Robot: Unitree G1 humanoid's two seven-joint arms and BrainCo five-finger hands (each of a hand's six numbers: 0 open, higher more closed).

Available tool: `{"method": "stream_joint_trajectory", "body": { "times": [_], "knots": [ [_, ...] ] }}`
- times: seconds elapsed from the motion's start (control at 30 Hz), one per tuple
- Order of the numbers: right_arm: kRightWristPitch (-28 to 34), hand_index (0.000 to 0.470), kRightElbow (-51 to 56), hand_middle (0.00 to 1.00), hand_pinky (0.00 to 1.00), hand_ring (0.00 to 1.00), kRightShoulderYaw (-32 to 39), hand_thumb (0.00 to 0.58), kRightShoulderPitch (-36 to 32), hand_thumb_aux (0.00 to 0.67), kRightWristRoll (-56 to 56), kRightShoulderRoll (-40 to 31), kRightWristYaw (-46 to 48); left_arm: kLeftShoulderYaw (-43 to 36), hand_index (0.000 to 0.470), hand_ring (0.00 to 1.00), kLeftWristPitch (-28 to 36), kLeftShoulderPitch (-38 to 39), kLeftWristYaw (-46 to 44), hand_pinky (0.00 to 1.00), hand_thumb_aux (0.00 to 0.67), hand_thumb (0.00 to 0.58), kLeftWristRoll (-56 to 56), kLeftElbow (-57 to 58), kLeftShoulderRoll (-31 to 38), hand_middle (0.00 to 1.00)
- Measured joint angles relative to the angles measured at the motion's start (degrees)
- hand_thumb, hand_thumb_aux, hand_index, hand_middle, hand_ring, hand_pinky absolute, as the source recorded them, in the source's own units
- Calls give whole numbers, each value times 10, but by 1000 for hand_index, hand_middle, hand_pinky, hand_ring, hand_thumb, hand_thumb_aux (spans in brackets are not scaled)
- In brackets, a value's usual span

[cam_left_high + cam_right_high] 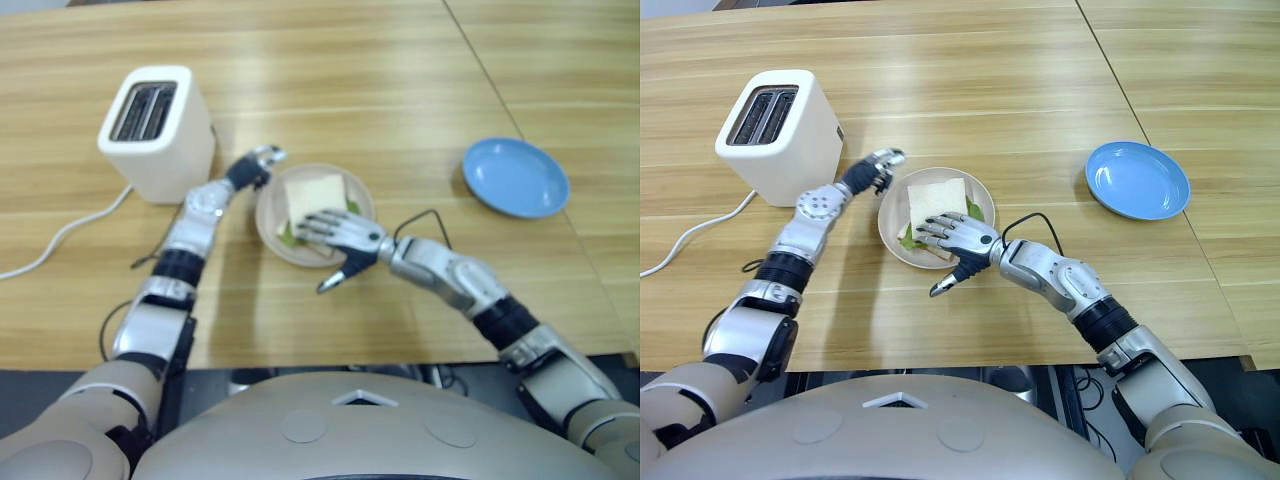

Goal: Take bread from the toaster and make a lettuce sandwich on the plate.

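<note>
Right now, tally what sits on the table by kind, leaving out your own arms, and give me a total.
Toaster: 1
Plates: 2 (beige plate, blue plate)
Lettuce sandwich: 1
Total: 4

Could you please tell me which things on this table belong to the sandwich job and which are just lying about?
Belongs to the job: toaster; beige plate; bread slice on it; lettuce under the bread.
Just lying about: blue plate, off to the right.
</note>
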Motion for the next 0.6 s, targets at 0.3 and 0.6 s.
{"method": "stream_joint_trajectory", "body": {
  "times": [0.3, 0.6],
  "knots": [
    [-7, 0, -13, 0, 0, 0, -5, 0, 2, 0, 11, -6, -5, 1, 0, 0, -11, 0, 114, 0, 0, 0, 74, -39, 29, 0],
    [-50, 0, -216, 0, 0, 0, -223, 0, 49, 0, 221, -27, -97, 17, 350, 231, -43, 121, -93, 231, 510, 547, -97, -263, 44, 231]
  ]
}}
